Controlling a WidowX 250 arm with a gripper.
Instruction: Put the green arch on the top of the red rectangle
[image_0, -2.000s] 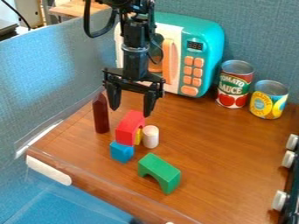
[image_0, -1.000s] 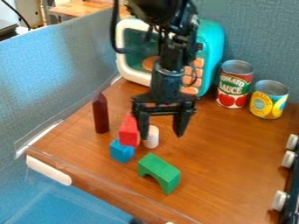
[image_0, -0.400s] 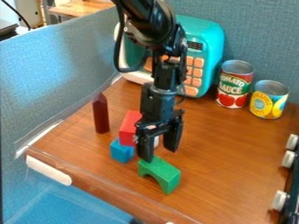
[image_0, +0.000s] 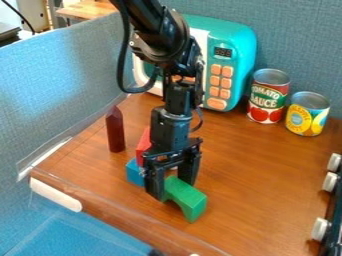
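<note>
- Gripper (image_0: 174, 189) hangs low over the front part of the table (image_0: 250, 180), pointing down, its two fingers spread apart and astride the far left end of the arch (image_0: 189, 200); whether either finger touches the arch, I cannot tell.
- Green arch stands on the table on its two feet, hollow side down, slanting from upper left to lower right in the view, right of the blue block (image_0: 134, 173).
- Red block (image_0: 143, 145) shows in part, left of the gripper and partly hidden by it; nothing green lies on the part that shows.
- Blue block sits below the red block in the view, its right side behind the gripper; I cannot tell how the two meet.
- Dark red pointed block (image_0: 115, 131) stands upright farther left.
- Teal microwave (image_0: 238, 49) stands at the back, behind the arm (image_0: 163, 37), which comes in from the top edge.
- Red can (image_0: 269, 99) and yellow can (image_0: 308, 115) stand upright side by side at the back right.
- White knobs (image_0: 330, 182) line the right edge, on something black (image_0: 332, 210).
</note>
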